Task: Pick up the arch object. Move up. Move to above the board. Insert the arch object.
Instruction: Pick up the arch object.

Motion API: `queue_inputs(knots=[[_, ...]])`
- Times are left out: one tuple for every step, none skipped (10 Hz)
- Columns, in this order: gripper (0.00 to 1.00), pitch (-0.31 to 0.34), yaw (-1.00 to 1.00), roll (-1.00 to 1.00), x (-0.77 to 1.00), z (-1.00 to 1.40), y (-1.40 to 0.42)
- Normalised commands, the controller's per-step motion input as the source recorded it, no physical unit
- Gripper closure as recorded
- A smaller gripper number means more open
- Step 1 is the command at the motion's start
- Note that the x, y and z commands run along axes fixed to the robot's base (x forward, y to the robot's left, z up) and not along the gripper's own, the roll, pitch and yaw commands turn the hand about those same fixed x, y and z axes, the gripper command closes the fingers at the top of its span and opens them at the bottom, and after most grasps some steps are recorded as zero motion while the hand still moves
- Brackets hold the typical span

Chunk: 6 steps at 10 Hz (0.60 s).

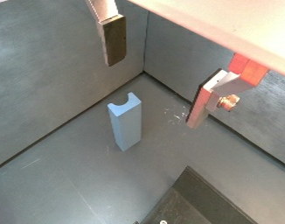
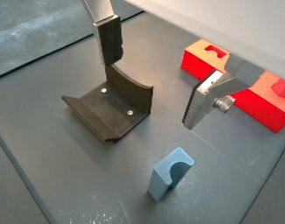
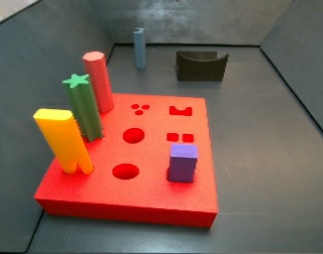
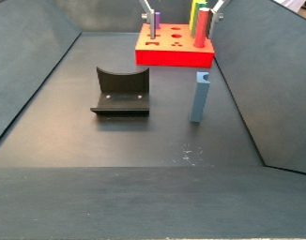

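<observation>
Wrist views: gripper (image 1: 169, 74) hanging over the floor, two fingers (image 2: 108, 44) apart, gripping nothing; one arch object (image 1: 125, 123) standing upright below, one fixture (image 2: 110, 107) nearby. Side views: one board (image 3: 118, 188) carrying four pegs, arch object beside the fixture.

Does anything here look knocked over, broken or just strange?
Nothing stands out. The arch object stands upright on the floor beside the fixture, apart from it. The pegs stand straight in the board. The tool hangs above the floor, holding nothing.
</observation>
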Motion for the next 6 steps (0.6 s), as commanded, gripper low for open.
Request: queue_inputs(knots=[[0.00, 0.000, 0.00, -0.01, 0.00, -0.02, 0.00], [0.00, -0.003, 0.00, -0.04, 0.00, -0.04, 0.01], [0.00, -0.039, 0.00, 0.00, -0.19, -0.43, 0.08], [0.00, -0.013, 0.00, 0.00, -0.26, -0.63, 0.12], [0.00, -0.001, 0.00, -0.02, -0.14, -0.77, 0.10], [0.00, 0.000, 0.00, -0.14, 0.03, -0.86, 0.09]])
